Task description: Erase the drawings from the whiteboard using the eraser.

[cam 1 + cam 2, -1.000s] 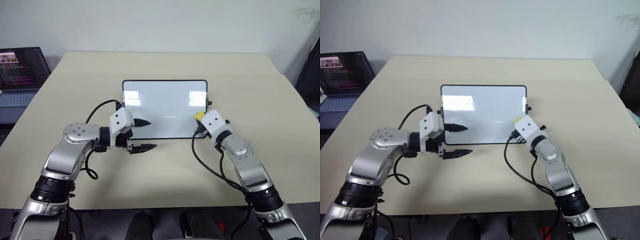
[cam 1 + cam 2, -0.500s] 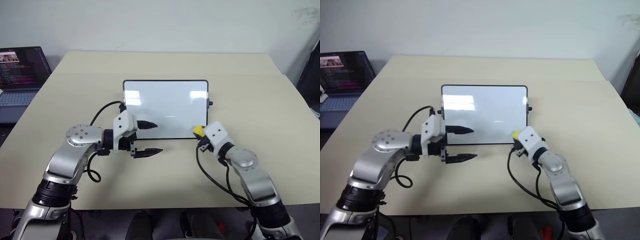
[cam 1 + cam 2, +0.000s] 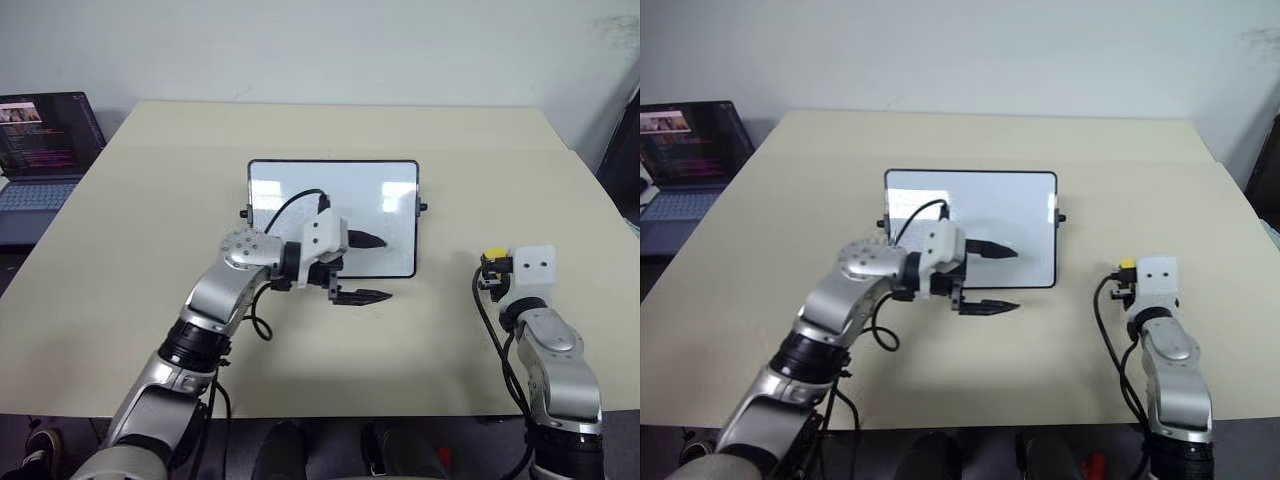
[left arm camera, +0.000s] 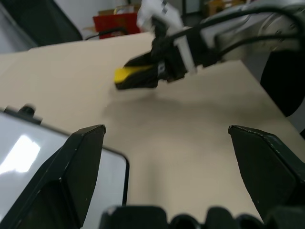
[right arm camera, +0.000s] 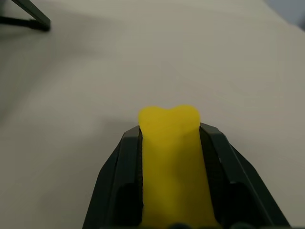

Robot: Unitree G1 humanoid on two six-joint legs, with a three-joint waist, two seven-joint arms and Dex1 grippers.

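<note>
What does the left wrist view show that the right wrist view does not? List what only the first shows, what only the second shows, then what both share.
Only the left wrist view: the left end effector with fingers spread wide, the right arm seen from the side, and red boxes in the background.
Only the right wrist view: a close look along the right end effector, its fingers pressed on both sides of the eraser.
Both: the yellow eraser, shut in the right end effector, a corner of the whiteboard, and the beige table.
</note>
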